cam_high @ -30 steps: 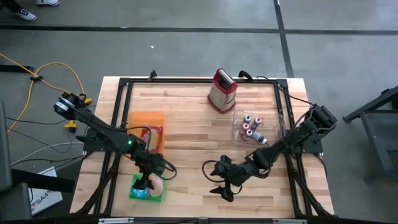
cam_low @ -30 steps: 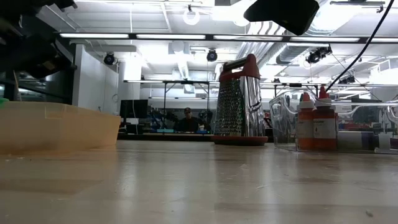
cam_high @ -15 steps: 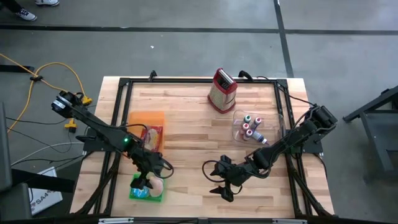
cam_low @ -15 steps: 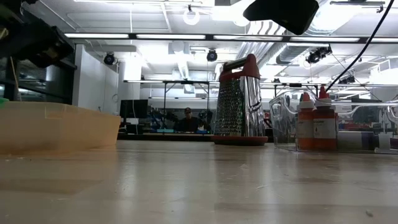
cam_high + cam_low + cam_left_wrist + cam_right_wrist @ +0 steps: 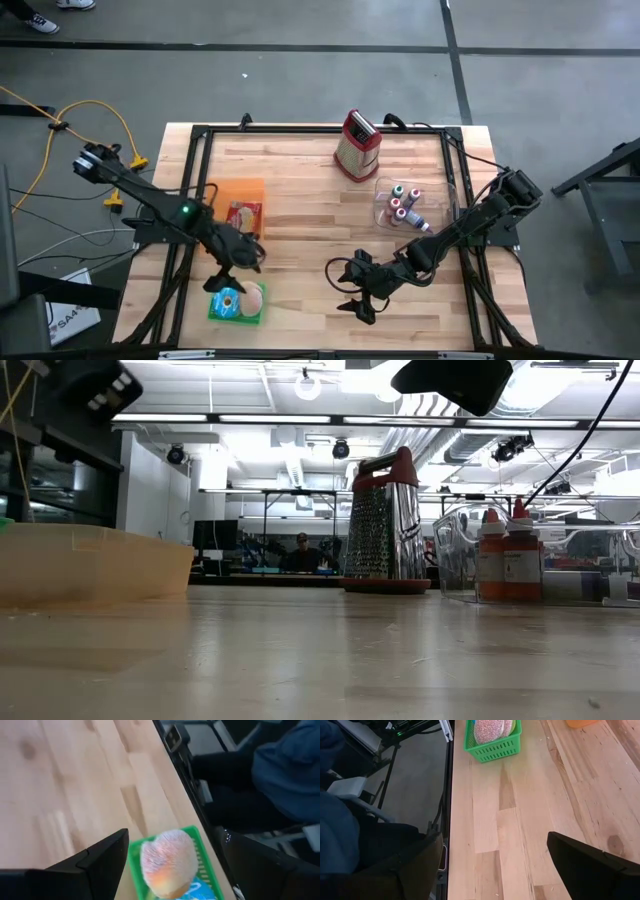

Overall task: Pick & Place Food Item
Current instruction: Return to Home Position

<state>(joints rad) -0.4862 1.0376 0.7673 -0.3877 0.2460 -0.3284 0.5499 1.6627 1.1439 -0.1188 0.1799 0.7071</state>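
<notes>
Left pincer hanging spread wide, holding nothing, just beside green basket. Donuts lying inside basket. Right pincer waiting, spread wide, over worktop.

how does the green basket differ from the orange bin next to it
The green basket is slotted and smaller; the orange bin is solid-walled and larger. The green basket holds donuts; the orange bin holds one item I cannot identify. The green basket sits at the table edge, the orange bin farther in. Both stand on its left half.
</notes>
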